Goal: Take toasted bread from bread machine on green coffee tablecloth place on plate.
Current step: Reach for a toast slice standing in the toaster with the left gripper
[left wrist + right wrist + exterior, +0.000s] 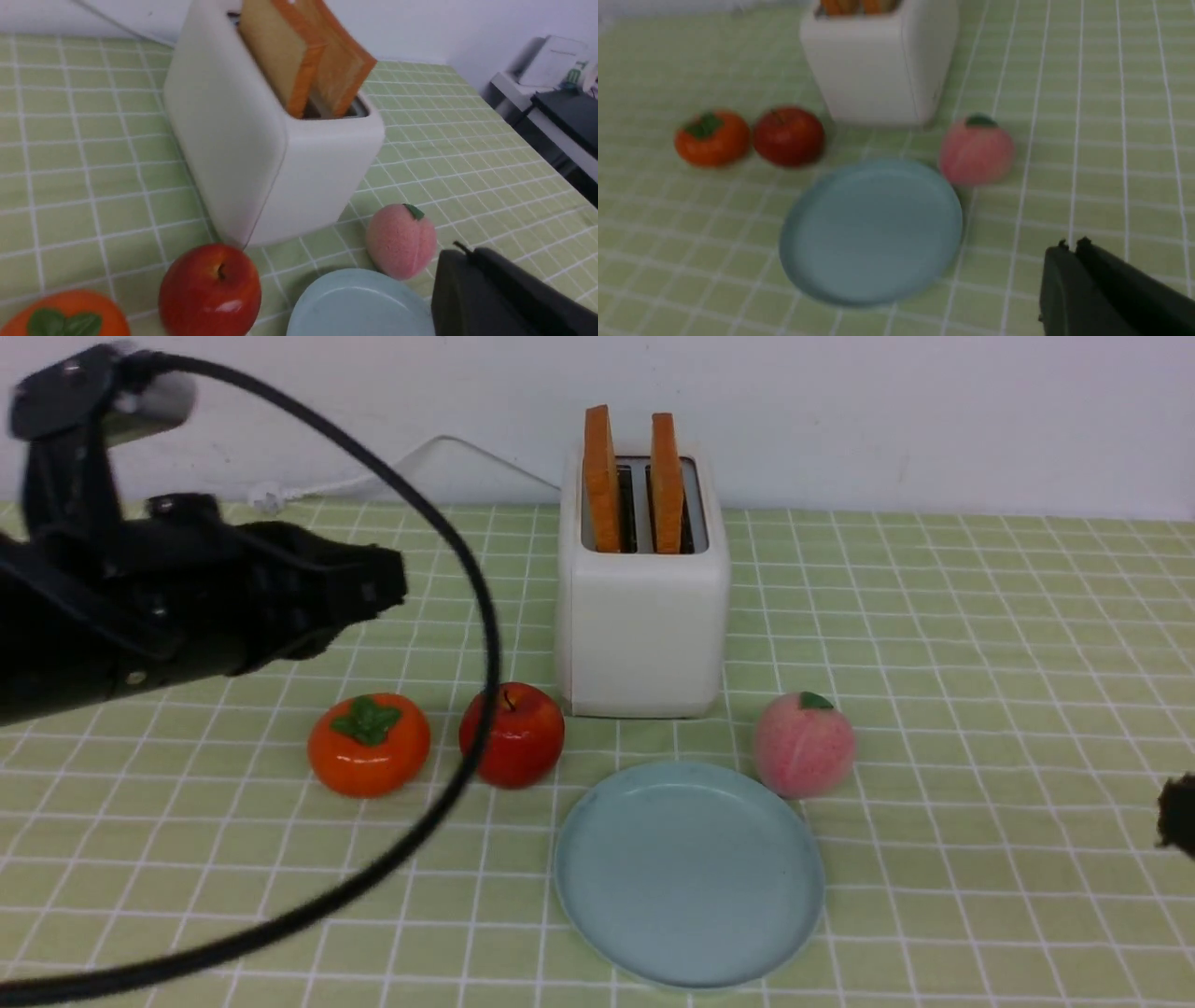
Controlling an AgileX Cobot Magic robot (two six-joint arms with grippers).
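Note:
Two slices of toasted bread (pixel 602 476) (pixel 667 481) stand upright in the slots of the cream-white bread machine (pixel 644 625), at the back of the green coffee tablecloth (pixel 980 663). The pale blue plate (pixel 689 873) lies bare in front of it. My left gripper (pixel 383 583) hovers left of the bread machine, fingers pressed together and holding nothing; in its wrist view the gripper (pixel 462 249) is shut, with the toast (pixel 280 51) ahead. My right gripper (pixel 1178 817) shows only at the right edge. In its wrist view it (pixel 1070 245) is shut, right of the plate (pixel 871 233).
An orange persimmon (pixel 369 744) and a red apple (pixel 512 735) sit left of the plate, and a pink peach (pixel 804 744) sits at its far right rim. My left arm's black cable (pixel 467 709) loops in front of the apple. A white power cord (pixel 448 453) runs behind.

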